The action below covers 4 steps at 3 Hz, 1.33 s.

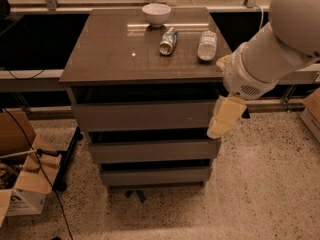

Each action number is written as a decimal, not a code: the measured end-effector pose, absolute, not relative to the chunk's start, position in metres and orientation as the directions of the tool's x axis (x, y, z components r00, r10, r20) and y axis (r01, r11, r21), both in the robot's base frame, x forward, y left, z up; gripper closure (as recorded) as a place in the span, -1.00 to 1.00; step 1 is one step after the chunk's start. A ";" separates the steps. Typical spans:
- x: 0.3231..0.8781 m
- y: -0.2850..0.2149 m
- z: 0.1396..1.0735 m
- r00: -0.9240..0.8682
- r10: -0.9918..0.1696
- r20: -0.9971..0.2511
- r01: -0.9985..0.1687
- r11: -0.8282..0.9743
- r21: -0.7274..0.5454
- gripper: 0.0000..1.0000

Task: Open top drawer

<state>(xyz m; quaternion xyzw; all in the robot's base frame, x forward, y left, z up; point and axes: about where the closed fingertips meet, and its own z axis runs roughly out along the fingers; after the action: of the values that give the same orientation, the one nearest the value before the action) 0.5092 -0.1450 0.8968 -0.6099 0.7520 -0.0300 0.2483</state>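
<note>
The grey-brown cabinet (125, 54) has three handleless drawers. The top drawer (142, 115) is the widest-looking one, with a plain flat front and a dark gap above it. It stands out slightly further than the two shorter fronts below it. My gripper (224, 118), cream-coloured, hangs from the white arm (270, 49) at the right end of the top drawer's front. It points downward, and its tip reaches the level of the gap above the middle drawer (152, 150).
On the cabinet top stand a white bowl (156, 13), a can on its side (168, 40) and a lying plastic bottle (207, 45). Open cardboard boxes (27, 184) and cables lie on the floor at the left. Another box (312, 113) is at the right edge.
</note>
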 end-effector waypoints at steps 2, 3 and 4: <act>0.615 -0.146 0.836 -0.202 -0.871 -0.447 -0.818 0.401 -0.412 -1.00; 0.636 -0.149 0.802 -0.247 -0.847 -0.471 -0.811 0.447 -0.378 -1.00; 0.631 -0.160 0.775 -0.310 -0.815 -0.489 -0.798 0.503 -0.332 -1.00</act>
<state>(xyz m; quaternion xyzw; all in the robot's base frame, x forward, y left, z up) 0.6307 -0.1599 0.7752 -0.4984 0.8093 -0.0136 0.3106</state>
